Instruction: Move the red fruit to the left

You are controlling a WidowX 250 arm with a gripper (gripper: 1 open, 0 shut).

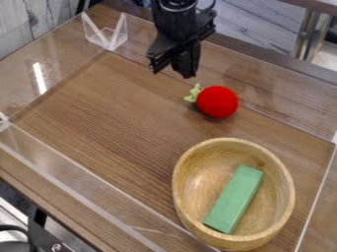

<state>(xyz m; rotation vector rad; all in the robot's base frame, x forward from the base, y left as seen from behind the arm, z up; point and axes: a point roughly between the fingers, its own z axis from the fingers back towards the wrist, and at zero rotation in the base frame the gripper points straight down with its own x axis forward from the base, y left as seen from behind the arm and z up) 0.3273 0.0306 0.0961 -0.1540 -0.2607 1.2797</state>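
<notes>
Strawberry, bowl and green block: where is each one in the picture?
Strawberry [218,101], camera view, middle of its red body.
Bowl [192,161], camera view, left rim.
Green block [235,199], camera view, middle of its top face.

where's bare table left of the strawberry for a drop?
Widest free patch: the wooden tabletop between the small red toy strawberry, the left clear wall and the front edge. A narrower strip runs between strawberry and round wooden bowl. Crowded: the shut end effector just up-left of the strawberry, and the bowl, which holds a green rectangular block.
</notes>
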